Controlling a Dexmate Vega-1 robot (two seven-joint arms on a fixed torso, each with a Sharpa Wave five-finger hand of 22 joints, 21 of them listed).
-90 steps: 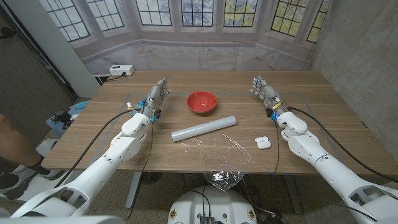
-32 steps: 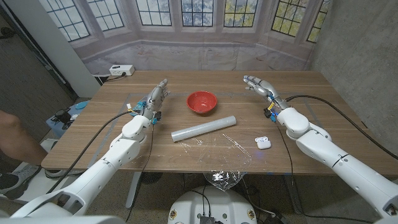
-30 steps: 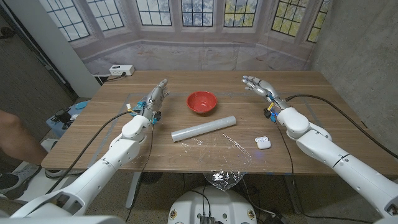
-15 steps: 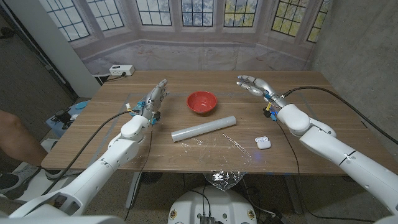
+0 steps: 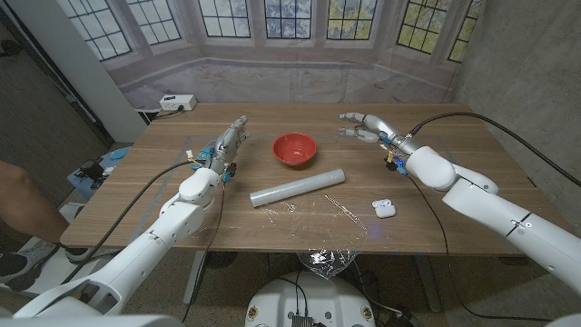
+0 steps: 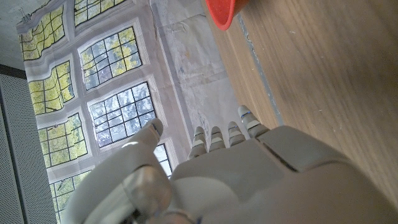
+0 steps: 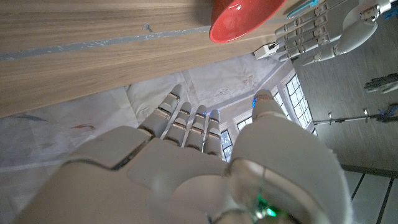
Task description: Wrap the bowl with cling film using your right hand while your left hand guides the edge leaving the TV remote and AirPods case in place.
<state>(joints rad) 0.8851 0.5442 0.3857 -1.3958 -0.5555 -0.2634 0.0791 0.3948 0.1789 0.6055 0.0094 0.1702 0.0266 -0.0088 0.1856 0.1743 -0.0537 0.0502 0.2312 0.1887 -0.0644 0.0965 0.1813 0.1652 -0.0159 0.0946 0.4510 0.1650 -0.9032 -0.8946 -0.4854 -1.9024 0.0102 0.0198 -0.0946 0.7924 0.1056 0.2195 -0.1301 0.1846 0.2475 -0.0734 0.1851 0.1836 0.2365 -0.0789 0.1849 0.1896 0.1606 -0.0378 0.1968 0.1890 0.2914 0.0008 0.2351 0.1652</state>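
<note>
A red bowl [image 5: 295, 149] stands in the middle of the table, also in the left wrist view [image 6: 221, 12] and the right wrist view [image 7: 244, 20]. In front of it lies a roll of cling film [image 5: 298, 188], with a loose crumpled sheet of film [image 5: 329, 222] trailing over the table's near edge. A white AirPods case [image 5: 384, 209] lies to the right of the sheet. My right hand [image 5: 360, 126] hovers open right of the bowl, fingers pointing toward it. My left hand [image 5: 229, 141] stays open left of the bowl, holding nothing. My left hand [image 7: 317, 31] also appears in the right wrist view.
A white power strip [image 5: 176, 103] sits beyond the table's far left corner. A person's leg [image 5: 20, 202] shows at the left edge. Cables [image 5: 145, 191] run along both arms. A window backdrop hangs behind the table.
My right arm has swung left, bringing its open hand from the table's right side toward the bowl. My left hand has barely moved.
</note>
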